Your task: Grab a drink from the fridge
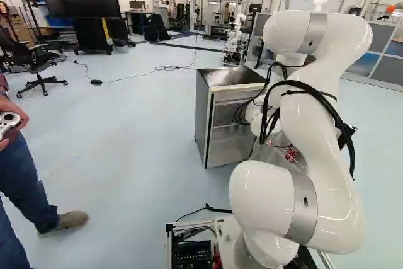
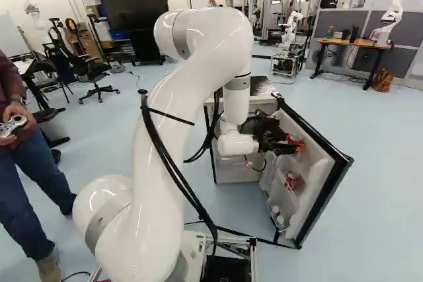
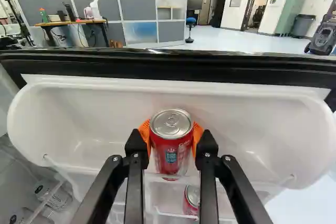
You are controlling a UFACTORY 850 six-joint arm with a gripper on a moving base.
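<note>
Findings, left to right. The fridge cabinet (image 1: 202, 121) stands left of the jaws in the right base view, its front facing the opened side. Black cables (image 2: 210, 120) hang from the arm between its lower body and the gripper (image 2: 296, 143), passing near the cabinet's edge.

Small capped bottles (image 3: 54, 196) lie below the jaws and off to one side, in the lower part of the door. The white upper door shelf (image 3: 94, 116) runs past the jaws on both sides; open room is noted between each finger and the shelf's rounded end wall.

The jaws are closed on a red soda can (image 3: 171, 140), one orange pad against each flank. The can is upright, its silver top exposed, within the upper shelf's outline; whether its base bears on the shelf cannot be determined. A second red can (image 3: 191, 200) sits lower than the gripped one, beneath the jaws and partly behind a finger. The black door edge (image 3: 173, 66) spans the width ahead of the jaws, beyond the white inner wall. Above the gripped can, the space is open.
</note>
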